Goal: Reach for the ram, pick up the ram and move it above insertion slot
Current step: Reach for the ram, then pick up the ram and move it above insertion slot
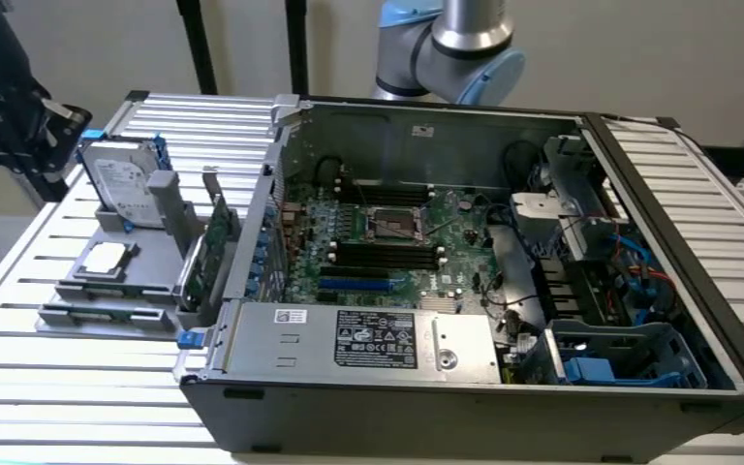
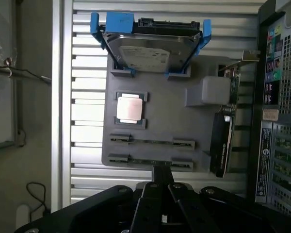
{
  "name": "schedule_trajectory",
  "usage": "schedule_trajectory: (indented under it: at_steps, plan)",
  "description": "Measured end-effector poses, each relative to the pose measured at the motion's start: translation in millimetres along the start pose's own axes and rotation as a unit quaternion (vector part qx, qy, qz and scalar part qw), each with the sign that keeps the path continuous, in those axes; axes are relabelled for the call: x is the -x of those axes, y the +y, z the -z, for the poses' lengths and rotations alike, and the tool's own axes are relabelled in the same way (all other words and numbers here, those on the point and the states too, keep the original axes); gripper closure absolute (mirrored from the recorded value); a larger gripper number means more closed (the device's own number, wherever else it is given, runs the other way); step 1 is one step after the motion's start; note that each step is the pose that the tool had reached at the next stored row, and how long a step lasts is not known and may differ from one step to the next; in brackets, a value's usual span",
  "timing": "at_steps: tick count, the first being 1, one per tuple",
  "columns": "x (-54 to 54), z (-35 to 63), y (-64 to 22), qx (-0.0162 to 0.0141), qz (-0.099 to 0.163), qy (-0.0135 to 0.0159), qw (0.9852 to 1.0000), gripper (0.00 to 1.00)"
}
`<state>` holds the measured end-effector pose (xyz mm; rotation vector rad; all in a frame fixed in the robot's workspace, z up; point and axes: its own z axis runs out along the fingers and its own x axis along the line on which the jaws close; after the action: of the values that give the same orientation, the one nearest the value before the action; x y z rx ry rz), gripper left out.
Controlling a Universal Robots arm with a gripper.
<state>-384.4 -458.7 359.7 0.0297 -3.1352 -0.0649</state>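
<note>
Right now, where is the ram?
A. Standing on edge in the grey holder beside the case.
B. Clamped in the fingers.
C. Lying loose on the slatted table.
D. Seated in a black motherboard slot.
A: the ram sits on edge between the clips of the grey holder, and the shut fingers hold nothing.

You have a counter (image 1: 75, 387) of silver slatted metal profiles in front of you, and bright light glares off its slats toward the exterior view's left. Behind it stands a plain pale wall (image 1: 682, 58), with two black poles (image 1: 198, 44) rising before it. Beside the counter, the wrist view gives you a dull grey-brown floor (image 2: 36, 145).
</note>
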Motion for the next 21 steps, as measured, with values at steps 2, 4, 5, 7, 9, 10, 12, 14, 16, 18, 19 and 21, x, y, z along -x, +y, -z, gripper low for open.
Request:
schedule_trajectory:
  at_steps: [2, 4, 5, 7, 9, 10, 12, 14, 16, 18, 19, 21]
  plan:
    - [0.6, -0.1, -6.6, -0.0001, 0.000, 0.0002, 1.0000, 0.89]
    - [1.0, -0.2, -8.9, 0.0000, 0.000, 0.0006, 1.0000, 0.89]
    - [1.0, -0.2, -9.2, 0.0000, 0.001, 0.0007, 1.0000, 0.89]
    - [1.0, -0.3, -9.2, -0.0001, 0.012, 0.0012, 0.9999, 0.89]
    - [1.0, -0.4, -9.3, -0.0002, 0.030, 0.0019, 0.9996, 0.89]
    - [1.0, -0.5, -9.3, -0.0002, 0.039, 0.0023, 0.9992, 0.89]
    - [1.0, -0.7, -9.4, -0.0003, 0.057, 0.0030, 0.9984, 0.89]
    - [1.0, -0.9, -9.4, -0.0004, 0.075, 0.0038, 0.9972, 0.89]
    - [1.0, -1.1, -9.4, -0.0005, 0.093, 0.0045, 0.9956, 0.89]
    - [1.0, -1.3, -9.4, -0.0007, 0.111, 0.0053, 0.9938, 0.89]
    - [1.0, -1.4, -9.4, -0.0007, 0.120, 0.0057, 0.9927, 0.89]
    - [1.0, -1.7, -9.4, -0.0008, 0.139, 0.0064, 0.9903, 0.89]
